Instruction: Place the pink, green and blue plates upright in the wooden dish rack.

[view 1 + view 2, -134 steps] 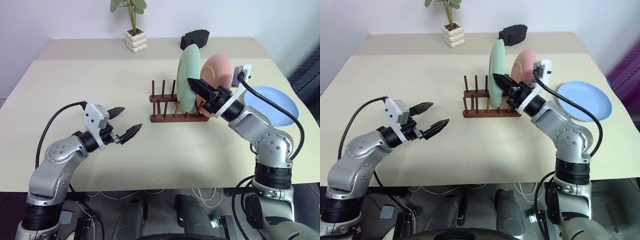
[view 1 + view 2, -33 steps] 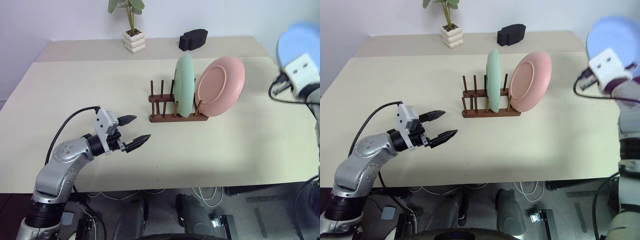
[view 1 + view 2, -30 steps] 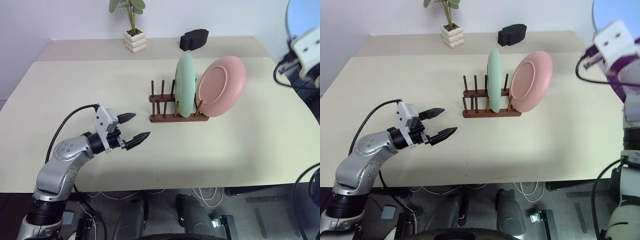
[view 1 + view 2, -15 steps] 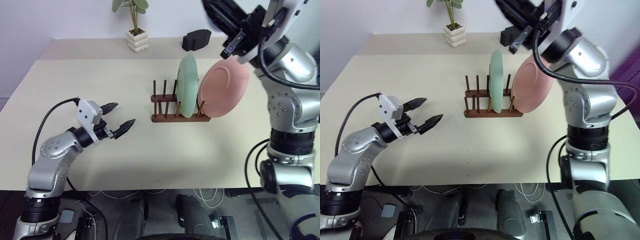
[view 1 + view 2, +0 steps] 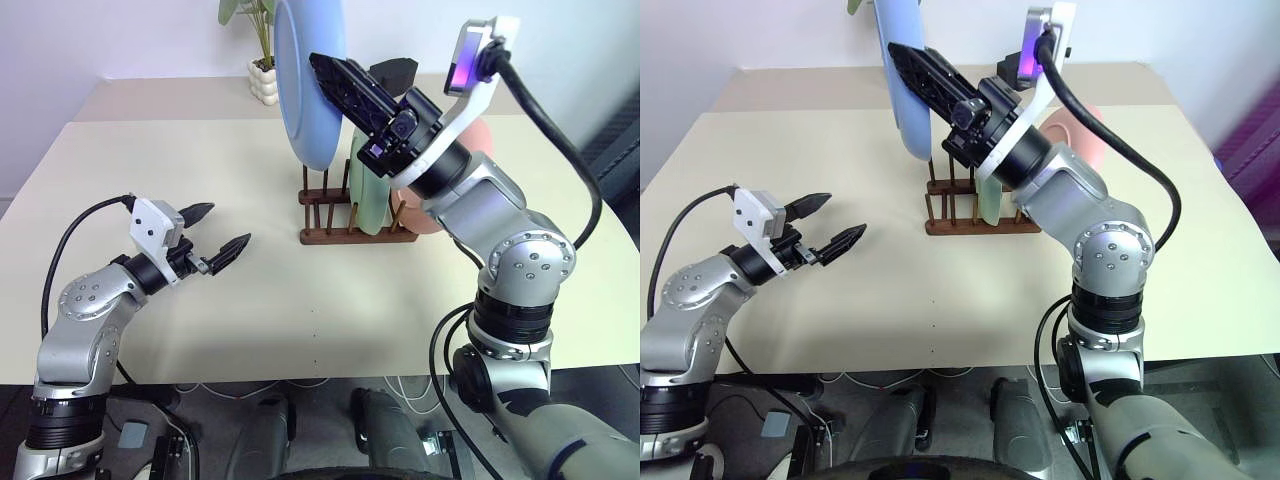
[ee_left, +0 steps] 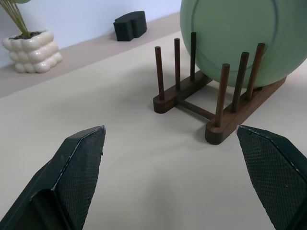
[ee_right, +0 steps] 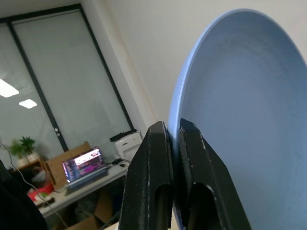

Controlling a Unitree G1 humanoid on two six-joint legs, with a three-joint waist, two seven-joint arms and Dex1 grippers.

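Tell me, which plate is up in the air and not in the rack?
The blue plate. The right gripper pinches its rim, holding it above the wooden dish rack, while the green plate and pink plate already stand there.

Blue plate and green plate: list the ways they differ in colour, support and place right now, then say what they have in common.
1. The blue plate is light blue; the green plate is mint.
2. The blue plate is pinched at its rim by the right end effector; the green plate stands between pegs of the wooden rack.
3. The blue plate is up in the air above the rack; the green plate rests in it.
Both are round and stand on edge.
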